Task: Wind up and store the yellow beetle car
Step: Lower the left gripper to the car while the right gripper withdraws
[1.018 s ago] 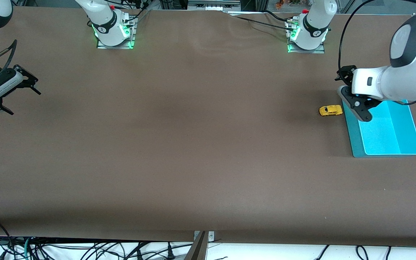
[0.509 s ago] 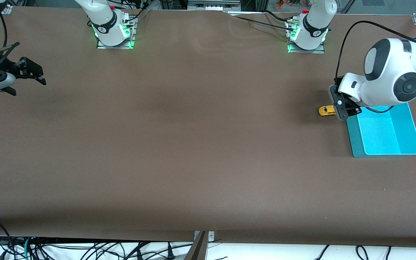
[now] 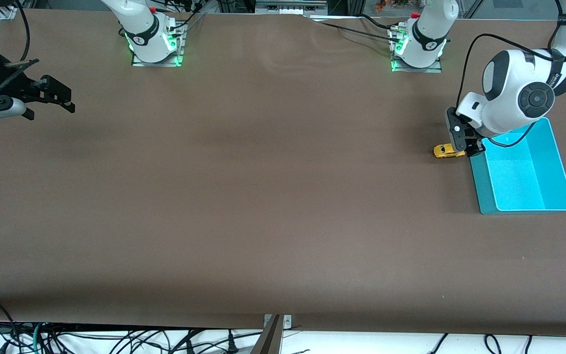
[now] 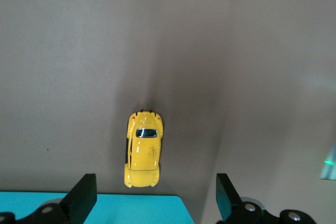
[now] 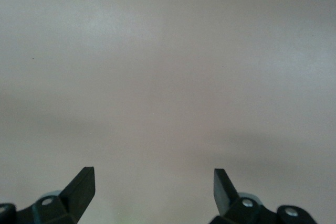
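The yellow beetle car point(image 3: 448, 151) stands on the brown table right beside the cyan bin point(image 3: 556, 160), on the bin's side toward the right arm's end. In the left wrist view the car point(image 4: 143, 149) lies just off the bin's corner point(image 4: 105, 209). My left gripper point(image 3: 464, 140) is open and empty, well above the bin's corner next to the car; its fingers point(image 4: 80, 199) stand wide apart. My right gripper point(image 3: 47, 96) is open and empty at the right arm's end of the table, and its wrist view point(image 5: 154, 184) shows only bare table.
The two arm bases point(image 3: 155, 42) point(image 3: 418, 46) stand along the table's edge farthest from the front camera. Cables hang below the table's near edge point(image 3: 116, 339).
My left arm has swung so its gripper moved from over the bin to the bin's corner beside the car. My right gripper has drifted toward the bases' edge. The car has not moved.
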Motion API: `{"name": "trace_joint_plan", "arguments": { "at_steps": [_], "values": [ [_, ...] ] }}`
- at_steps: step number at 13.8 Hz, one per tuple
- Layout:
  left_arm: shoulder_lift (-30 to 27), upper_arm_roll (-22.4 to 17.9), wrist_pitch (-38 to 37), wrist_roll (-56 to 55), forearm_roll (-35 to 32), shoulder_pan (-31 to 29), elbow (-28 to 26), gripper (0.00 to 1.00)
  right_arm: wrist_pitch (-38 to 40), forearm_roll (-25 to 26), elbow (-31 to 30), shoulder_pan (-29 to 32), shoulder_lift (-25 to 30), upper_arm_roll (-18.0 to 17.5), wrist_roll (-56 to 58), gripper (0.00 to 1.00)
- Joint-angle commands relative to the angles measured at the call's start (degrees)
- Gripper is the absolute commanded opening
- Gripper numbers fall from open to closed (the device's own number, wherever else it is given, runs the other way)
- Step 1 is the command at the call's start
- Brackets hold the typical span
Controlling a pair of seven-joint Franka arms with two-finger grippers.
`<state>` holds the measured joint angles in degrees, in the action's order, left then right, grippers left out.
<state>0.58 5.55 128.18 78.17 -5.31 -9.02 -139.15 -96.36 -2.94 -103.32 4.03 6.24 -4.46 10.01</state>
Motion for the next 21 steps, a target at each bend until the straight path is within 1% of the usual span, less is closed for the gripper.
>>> {"name": "trace_joint_plan", "arguments": {
  "at_steps": [1,4,9,13,20,21],
  "values": [
    [-1.5,0.4,8.3,3.3,-1.4,-2.4,-6.1,1.00,1.3,-0.7,0.6,-1.0,0.4,1.6,-1.0,1.00],
    [0.2,0.4,14.2,3.3,-1.4,-2.6,-8.5,1.00,1.3,-0.7,0.4,-1.0,0.4,1.7,-0.6,1.00],
    [6.2,0.4,22.9,7.6,-1.4,-4.9,-8.4,1.00,1.2,-0.7,0.3,-1.0,0.0,2.2,-0.1,1.00],
    [10.3,0.4,29.3,10.6,-1.4,-5.0,-8.5,1.00,0.8,-0.6,-0.1,-1.1,0.0,2.2,-0.1,1.00],
    [12.0,0.3,35.5,11.2,-1.4,-5.4,-10.8,1.00,1.0,-0.7,-0.2,-1.1,0.0,2.2,-0.2,1.00],
    [12.0,0.3,35.6,11.3,-1.4,-5.4,-10.8,0.92,1.1,-0.7,-0.2,-1.1,0.0,2.2,-0.2,1.00]
  ]
}}
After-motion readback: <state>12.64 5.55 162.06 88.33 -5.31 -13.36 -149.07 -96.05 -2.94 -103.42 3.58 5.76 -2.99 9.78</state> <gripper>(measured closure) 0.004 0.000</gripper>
